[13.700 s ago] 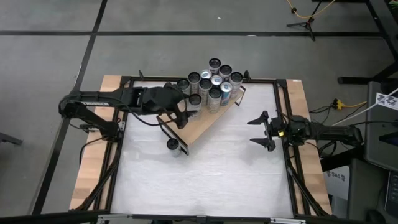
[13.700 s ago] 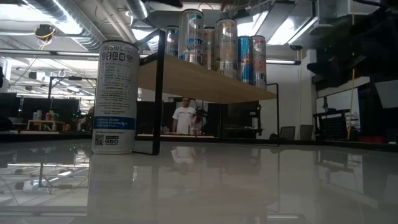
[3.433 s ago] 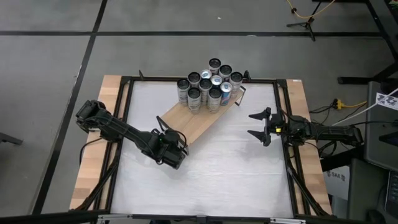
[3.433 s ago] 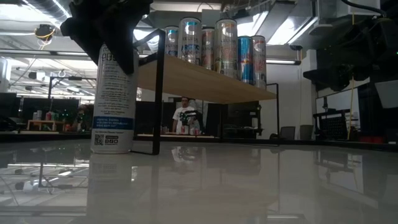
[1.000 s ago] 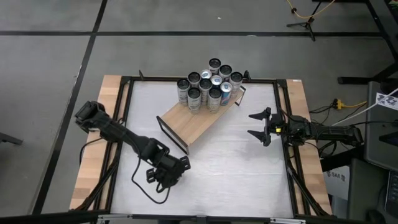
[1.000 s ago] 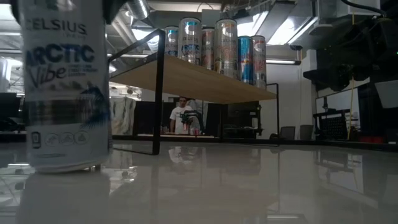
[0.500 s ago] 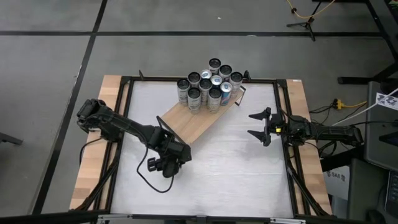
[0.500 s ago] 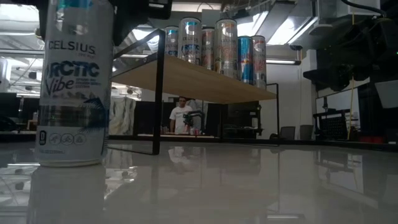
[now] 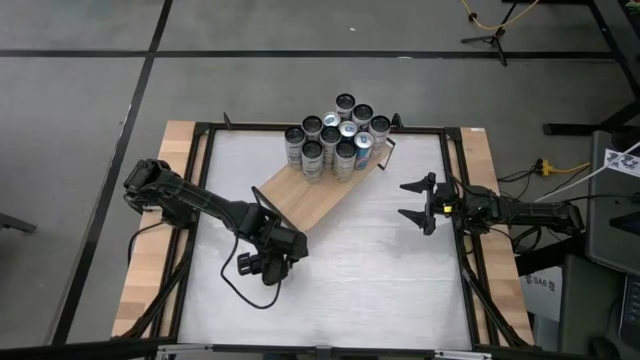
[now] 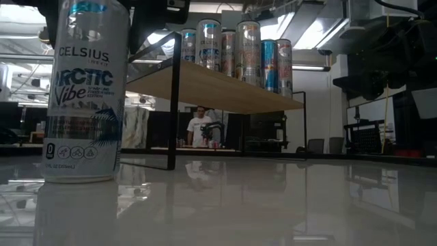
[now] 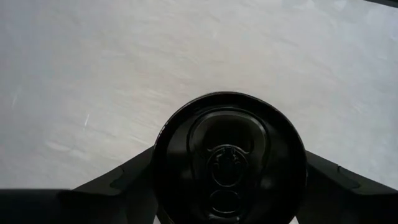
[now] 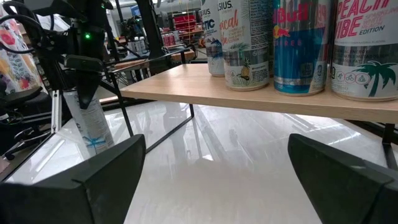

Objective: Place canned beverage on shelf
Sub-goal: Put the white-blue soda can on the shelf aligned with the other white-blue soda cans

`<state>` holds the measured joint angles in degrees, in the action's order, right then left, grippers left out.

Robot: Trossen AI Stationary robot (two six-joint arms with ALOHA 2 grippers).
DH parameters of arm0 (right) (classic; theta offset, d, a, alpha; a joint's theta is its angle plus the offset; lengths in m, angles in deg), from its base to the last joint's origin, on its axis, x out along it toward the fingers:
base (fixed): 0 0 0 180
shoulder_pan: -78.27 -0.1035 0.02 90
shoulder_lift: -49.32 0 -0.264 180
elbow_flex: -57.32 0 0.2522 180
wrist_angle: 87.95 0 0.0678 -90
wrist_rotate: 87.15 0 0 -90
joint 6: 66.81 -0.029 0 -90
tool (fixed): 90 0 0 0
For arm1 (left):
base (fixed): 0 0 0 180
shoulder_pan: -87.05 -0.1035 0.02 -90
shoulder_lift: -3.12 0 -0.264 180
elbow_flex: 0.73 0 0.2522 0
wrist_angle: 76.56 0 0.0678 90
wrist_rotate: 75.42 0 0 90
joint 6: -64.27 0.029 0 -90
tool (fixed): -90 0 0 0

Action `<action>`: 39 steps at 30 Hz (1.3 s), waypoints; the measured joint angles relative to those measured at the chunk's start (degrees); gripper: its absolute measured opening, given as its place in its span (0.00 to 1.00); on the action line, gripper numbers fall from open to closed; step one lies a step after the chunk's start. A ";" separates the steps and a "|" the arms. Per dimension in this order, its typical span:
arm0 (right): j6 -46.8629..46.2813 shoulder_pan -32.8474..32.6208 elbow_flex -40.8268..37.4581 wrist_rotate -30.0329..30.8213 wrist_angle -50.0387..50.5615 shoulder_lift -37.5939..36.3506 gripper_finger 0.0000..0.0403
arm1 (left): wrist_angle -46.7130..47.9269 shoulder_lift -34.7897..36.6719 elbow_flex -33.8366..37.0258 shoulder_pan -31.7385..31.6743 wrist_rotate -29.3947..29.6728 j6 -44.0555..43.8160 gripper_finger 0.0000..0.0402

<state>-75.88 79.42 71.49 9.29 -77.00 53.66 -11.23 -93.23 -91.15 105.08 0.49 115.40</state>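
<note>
A tall white-and-blue can (image 10: 85,92) stands upright on the white tabletop, a little in front of the near end of the wooden shelf (image 9: 320,195). My left gripper (image 9: 268,265) reaches down over the can's top (image 11: 229,158) and is shut on it. Several more cans (image 9: 335,135) stand crowded on the shelf's far end. My right gripper (image 9: 418,203) waits open and level at the table's right side, pointing toward the shelf. My left gripper has one finger (image 11: 118,182) on each of two opposite sides of the can's upper wall, just under the rim. It comes steeply from above. The can's own top hides the spots of contact. The can is upright with its base (image 10: 78,179) on the table.
The shelf (image 10: 218,85) stands on thin black frame ends, its near half bare. The black table frame (image 9: 200,200) runs along the edges. There is bare tabletop (image 9: 380,280) toward the near and right sides. A person stands far off in the room (image 10: 200,126).
My left gripper has gone with the can toward the table's far edge, closer to the shelf's near end, and then stopped. The can has stayed upright throughout.
</note>
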 joint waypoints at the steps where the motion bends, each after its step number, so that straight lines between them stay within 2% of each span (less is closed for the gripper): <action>1: 0.01 0.00 0.00 0.00 0.00 -0.01 0.96 | 0.00 0.00 0.00 0.05 0.00 0.00 0.69; 13: 0.01 -0.01 0.00 0.00 0.01 0.00 0.96 | -0.10 -0.04 0.11 0.36 0.11 -0.11 0.74; 22: 0.00 0.00 0.00 0.00 0.00 0.00 0.96 | -0.11 -0.04 0.11 0.56 -0.24 -1.62 0.87; 29: 0.00 0.00 0.00 0.00 0.02 0.00 0.96 | -0.65 0.16 0.11 0.54 0.03 -7.59 0.99; 39: 0.01 0.00 0.00 0.00 0.00 0.00 0.96 | -1.36 3.27 0.11 1.17 1.26 -7.70 0.99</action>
<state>-75.87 79.42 71.49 9.29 -77.00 53.66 -12.58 -89.97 -91.05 106.25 1.75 107.70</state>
